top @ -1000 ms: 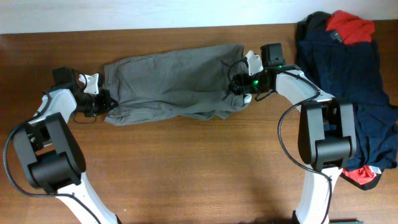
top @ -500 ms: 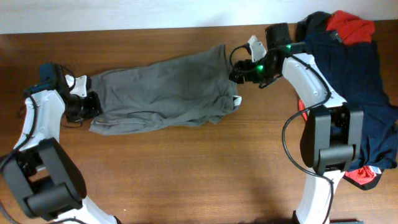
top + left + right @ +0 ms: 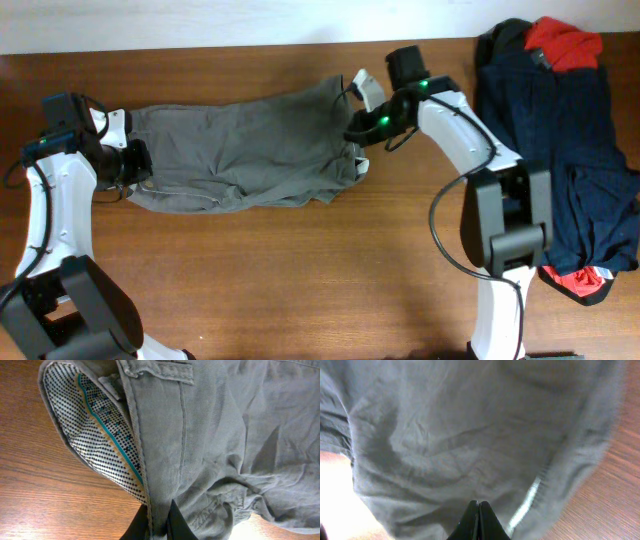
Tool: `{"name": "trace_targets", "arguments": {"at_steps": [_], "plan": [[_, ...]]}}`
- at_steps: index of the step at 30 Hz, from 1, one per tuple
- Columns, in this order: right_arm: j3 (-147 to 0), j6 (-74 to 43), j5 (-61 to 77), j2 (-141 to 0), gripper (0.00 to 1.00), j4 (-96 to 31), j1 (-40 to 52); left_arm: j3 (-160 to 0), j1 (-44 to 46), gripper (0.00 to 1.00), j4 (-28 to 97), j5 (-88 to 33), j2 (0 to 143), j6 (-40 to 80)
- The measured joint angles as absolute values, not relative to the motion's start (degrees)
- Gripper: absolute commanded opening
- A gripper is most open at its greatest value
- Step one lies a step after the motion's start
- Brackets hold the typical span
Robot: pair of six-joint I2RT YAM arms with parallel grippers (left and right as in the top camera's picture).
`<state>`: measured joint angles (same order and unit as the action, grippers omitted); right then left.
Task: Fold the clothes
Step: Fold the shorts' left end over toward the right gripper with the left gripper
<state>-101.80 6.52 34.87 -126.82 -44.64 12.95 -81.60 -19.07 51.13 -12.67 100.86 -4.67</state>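
Note:
The grey-khaki shorts (image 3: 240,155) lie stretched across the table, waistband to the left and leg hems to the right. My left gripper (image 3: 135,160) is shut on the waistband edge; in the left wrist view (image 3: 157,521) the seam runs between its fingers, beside the dotted inner lining (image 3: 95,435). My right gripper (image 3: 352,125) hovers at the upper right hem. Its fingers (image 3: 478,510) press together over the grey cloth (image 3: 460,435), with no fabric visible between them.
A heap of dark navy clothing (image 3: 560,130) with a red garment (image 3: 562,45) on top fills the right end of the table. More red cloth (image 3: 585,283) pokes out at its lower edge. Bare wood (image 3: 300,270) lies in front of the shorts.
The shorts have slid left with my left gripper holding the waistband. My right gripper moved up and left along the hem, and closed.

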Motion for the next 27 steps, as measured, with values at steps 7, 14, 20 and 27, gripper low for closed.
{"name": "trace_targets", "arguments": {"at_steps": [7, 14, 20, 27], "plan": [[-101.80, 7.77, 34.94, -135.41, 0.04, -43.86, 13.28, -81.60, -17.96, 0.01, 50.57, -13.06, 100.86, -4.43], [-102.85, 7.94, 35.97, -136.44, 0.04, -44.25, 13.10, -82.00, -12.69, 0.01, 49.91, -13.10, 100.82, -3.57], [-103.02, 7.94, 36.16, -136.57, 0.04, -44.34, 13.06, -89.01, -2.90, 0.01, 47.88, -13.69, 100.82, -1.76], [-103.15, 7.92, 36.12, -136.64, 0.04, -44.66, 13.06, -92.12, 13.74, 0.01, 37.21, -14.28, 101.30, -1.17]]}}
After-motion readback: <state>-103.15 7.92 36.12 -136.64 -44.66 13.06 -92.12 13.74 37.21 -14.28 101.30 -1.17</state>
